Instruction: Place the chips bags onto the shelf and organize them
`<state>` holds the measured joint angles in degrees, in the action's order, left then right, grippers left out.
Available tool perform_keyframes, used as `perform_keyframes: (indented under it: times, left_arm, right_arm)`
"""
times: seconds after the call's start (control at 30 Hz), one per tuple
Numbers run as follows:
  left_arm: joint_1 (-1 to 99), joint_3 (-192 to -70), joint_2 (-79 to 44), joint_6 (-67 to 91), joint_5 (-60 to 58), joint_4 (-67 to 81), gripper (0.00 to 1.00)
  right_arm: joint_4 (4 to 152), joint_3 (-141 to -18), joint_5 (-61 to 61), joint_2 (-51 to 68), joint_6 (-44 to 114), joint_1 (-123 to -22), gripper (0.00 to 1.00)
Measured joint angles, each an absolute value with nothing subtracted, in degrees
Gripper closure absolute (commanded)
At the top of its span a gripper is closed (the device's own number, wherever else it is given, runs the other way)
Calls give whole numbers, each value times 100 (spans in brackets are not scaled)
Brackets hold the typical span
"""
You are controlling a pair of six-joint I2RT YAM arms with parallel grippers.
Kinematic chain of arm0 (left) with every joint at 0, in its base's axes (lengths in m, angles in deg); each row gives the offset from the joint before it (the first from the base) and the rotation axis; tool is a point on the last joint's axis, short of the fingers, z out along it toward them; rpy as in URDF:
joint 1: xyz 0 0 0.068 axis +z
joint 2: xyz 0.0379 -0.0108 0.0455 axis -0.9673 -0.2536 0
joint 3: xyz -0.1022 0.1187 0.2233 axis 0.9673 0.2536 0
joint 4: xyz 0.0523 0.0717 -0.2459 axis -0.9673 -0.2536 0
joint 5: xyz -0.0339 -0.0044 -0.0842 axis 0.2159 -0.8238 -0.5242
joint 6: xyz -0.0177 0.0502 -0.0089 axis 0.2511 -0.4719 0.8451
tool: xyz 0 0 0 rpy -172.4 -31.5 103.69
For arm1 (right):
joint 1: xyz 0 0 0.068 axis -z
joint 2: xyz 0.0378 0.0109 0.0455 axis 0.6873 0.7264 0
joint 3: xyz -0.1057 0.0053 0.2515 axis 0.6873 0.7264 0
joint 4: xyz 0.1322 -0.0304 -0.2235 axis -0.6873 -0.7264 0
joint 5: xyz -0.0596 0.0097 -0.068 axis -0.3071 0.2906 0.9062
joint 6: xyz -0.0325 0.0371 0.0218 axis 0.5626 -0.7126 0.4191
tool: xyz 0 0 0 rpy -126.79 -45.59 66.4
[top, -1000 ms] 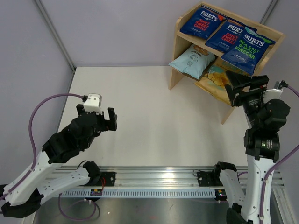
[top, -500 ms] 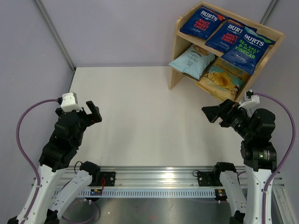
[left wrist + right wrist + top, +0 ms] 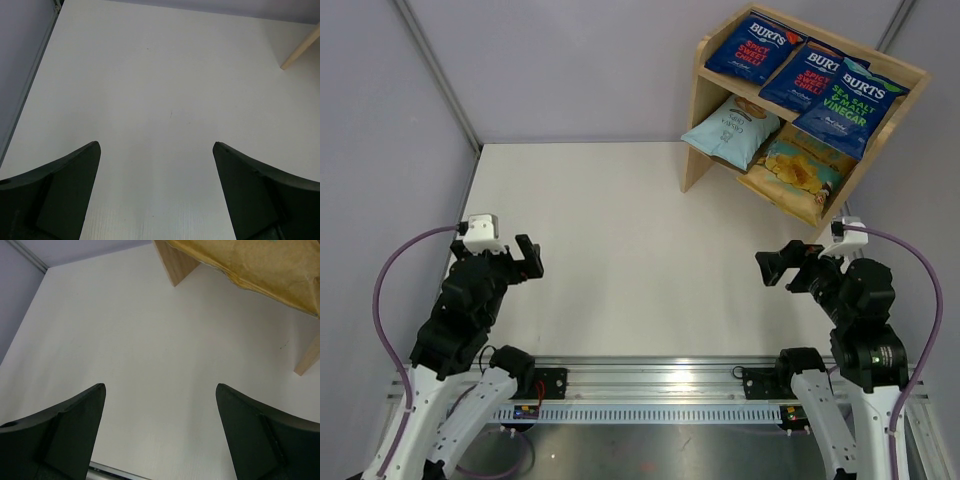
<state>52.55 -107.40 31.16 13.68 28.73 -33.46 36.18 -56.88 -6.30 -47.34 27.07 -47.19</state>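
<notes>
Where the white bench (image 3: 620, 240) meets the pale lilac walls (image 3: 570, 70), the shelf (image 3: 697, 110) of light wood stands in the far right corner, turned at an angle, its side panels resting on the surface. All five chips bags sit on it. On the top tier three dark-blue bags lean back abreast: the left red-lettered Burts bag (image 3: 752, 47), the middle red-lettered Burts bag (image 3: 807, 75) and, rightmost, the green-lettered Burts bag (image 3: 850, 97), which overlaps its neighbour's edge. On the lower tier the pale-blue bag (image 3: 730, 128) lies at the left with the yellow-and-teal bag (image 3: 795, 172) just beside it.

A grey metal post (image 3: 435, 70) runs up the rear left corner of the enclosure. Along the near edge a ribbed aluminium rail (image 3: 660, 375) carries both arm bases, and purple cables (image 3: 385, 290) loop out from the wrists.

The left hand (image 3: 156, 150) hovers over the near left of the bench, well apart from the shelf, fingers spread wide and holding nothing. The right hand (image 3: 160, 390) hovers at the near right, in front of the shelf, equally wide and empty. The matte surface beneath them shows only a few tiny specks.
</notes>
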Motion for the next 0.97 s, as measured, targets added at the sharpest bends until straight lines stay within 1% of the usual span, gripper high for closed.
perform_keyframes:
  times: [0.2, 0.37, 0.7, 0.97]
  left_arm:
    - [5255, -9818, 3803, 1206, 2844, -3071, 1]
    - [5255, -9444, 4288, 1031, 2825, -2771, 1]
    - [5257, -9357, 4327, 878, 2672, -2461, 1]
    - [5257, -9352, 4327, 839, 2656, -2433, 1]
  right_arm:
    - [3815, -4956, -394, -5252, 2641, -4719, 1]
    - [3872, -4727, -289, -5680, 2626, -4719, 1]
    - [4073, -4729, -182, -5665, 2556, -4784, 1]
    - [4162, -4700, 200, -5662, 2453, -4817, 0]
